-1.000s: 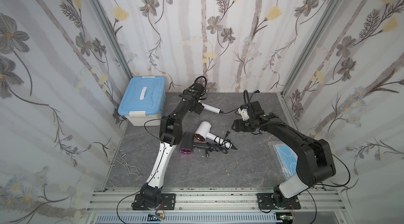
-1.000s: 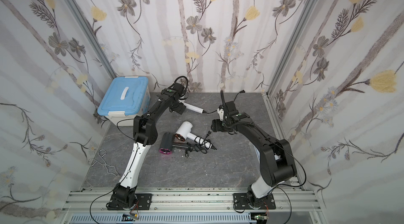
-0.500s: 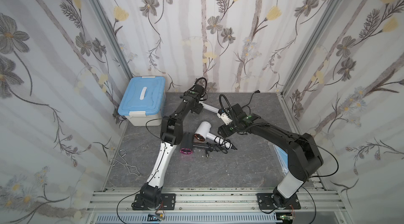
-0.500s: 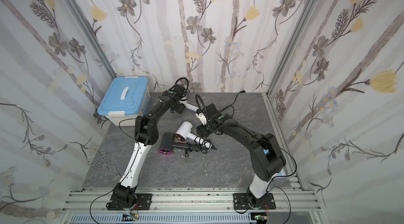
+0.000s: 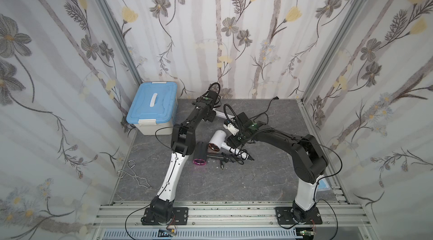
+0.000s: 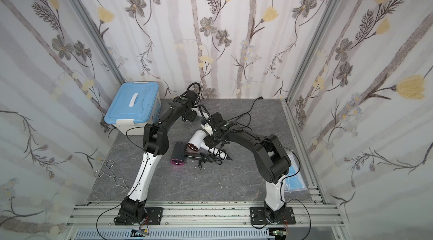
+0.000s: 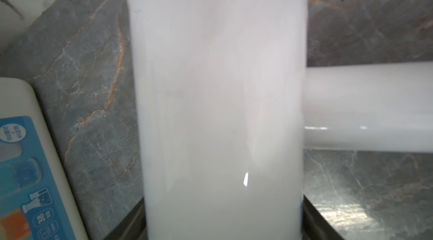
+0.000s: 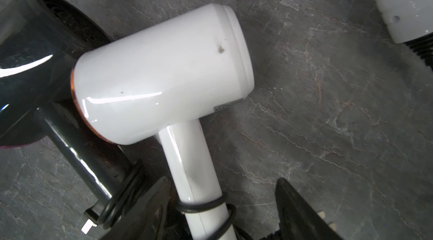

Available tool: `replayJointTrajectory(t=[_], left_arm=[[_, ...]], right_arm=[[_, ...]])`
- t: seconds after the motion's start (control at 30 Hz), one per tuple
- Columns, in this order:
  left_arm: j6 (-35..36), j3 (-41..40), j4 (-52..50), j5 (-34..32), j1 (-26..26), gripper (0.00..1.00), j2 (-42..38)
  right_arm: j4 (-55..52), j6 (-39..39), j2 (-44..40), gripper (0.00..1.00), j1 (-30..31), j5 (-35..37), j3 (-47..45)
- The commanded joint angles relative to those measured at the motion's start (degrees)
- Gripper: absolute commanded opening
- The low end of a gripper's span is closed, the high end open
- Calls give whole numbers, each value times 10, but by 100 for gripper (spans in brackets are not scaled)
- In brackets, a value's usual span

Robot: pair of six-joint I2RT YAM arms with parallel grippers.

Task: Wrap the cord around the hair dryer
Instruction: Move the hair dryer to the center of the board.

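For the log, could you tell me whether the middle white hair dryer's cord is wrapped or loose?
Wrapped at least partly: the right wrist view shows black cord looped around the white hair dryer's handle.

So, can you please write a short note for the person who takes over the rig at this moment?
Left gripper: shut on the barrel of the back white hair dryer.
Right gripper: open, jaws either side of the handle of the centre white hair dryer.
Done: looped cord around that handle.
Left: the back dryer's loose cord trails over the table, plug end near the rear wall; wrap it.
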Motion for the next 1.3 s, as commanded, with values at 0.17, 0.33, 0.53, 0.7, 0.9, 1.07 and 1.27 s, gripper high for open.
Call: replayJointTrajectory(t=[0.17, 0.33, 0.53, 0.7, 0.9, 1.07, 1.27], left_arm=[[-67, -26, -12, -14, -2, 24, -48], [-74, -48, -15, -21, -2, 17, -69], [-92, -142, 23, -25, -7, 11, -133], [-117, -246, 62, -24, -14, 8, -196], [-145, -348, 101, -17, -25, 8, -228], [-150, -386, 130, -32, -30, 10, -225], [-140, -404, 140, -32, -34, 86, -249]], right_arm=[[24, 3, 43, 71, 8, -15, 18], [24, 1, 57, 70, 3, 0, 24], [22, -2, 89, 67, -16, 17, 57], [20, -25, 97, 67, -24, 8, 81], [19, -48, 26, 72, -25, -54, 56], [7, -35, -48, 75, -30, -83, 43], [1, 13, -105, 75, -50, -95, 14]])
